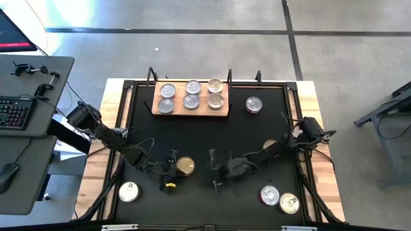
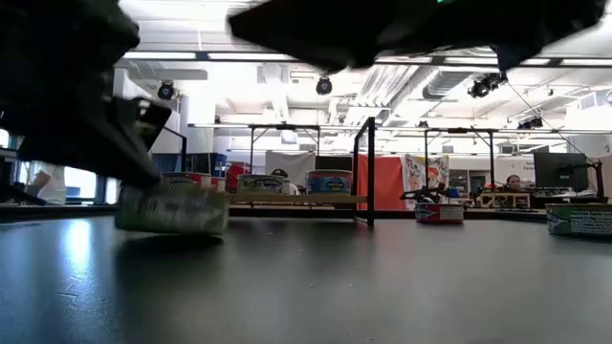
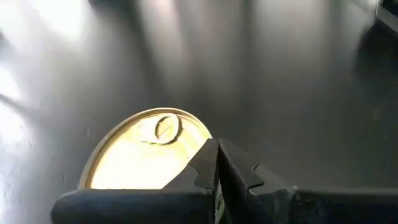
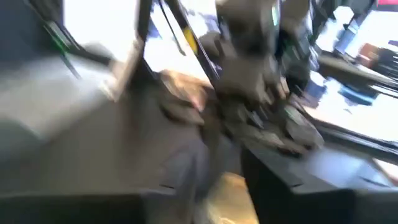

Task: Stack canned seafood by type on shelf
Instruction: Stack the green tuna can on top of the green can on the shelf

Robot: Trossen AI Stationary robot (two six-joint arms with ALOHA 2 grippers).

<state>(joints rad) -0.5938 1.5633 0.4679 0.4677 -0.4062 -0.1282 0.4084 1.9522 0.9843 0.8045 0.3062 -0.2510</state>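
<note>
A gold-lidded can [image 1: 185,166] is tilted just above the black mat between my two grippers; its lid [image 3: 146,155] shows in the lower left of the left wrist view. My left gripper [image 1: 172,162] is shut, its tips [image 3: 217,163] at the can's rim on the left side. My right gripper [image 1: 214,168] is open just right of the can and faces it; the can [image 4: 227,199] shows in the gap between its fingers. The wooden shelf [image 1: 190,113] at the far edge holds several silver-lidded cans [image 1: 191,94] in two rows. In the low view the can [image 2: 172,210] sits under a dark gripper. My left gripper has its shut fingertips [image 3: 208,163] over the edge of the gold can's lid [image 3: 186,134], coming from the table's left. The can is tilted and raised off the mat. I cannot tell whether the fingertips touch it.
A red-sided can [image 1: 254,104] stands on the mat right of the shelf. One silver can [image 1: 128,191] lies near left, two cans [image 1: 270,194] [image 1: 289,203] near right, and another [image 1: 270,144] shows partly under the right arm. Black frame posts [image 1: 229,76] rise behind the shelf.
</note>
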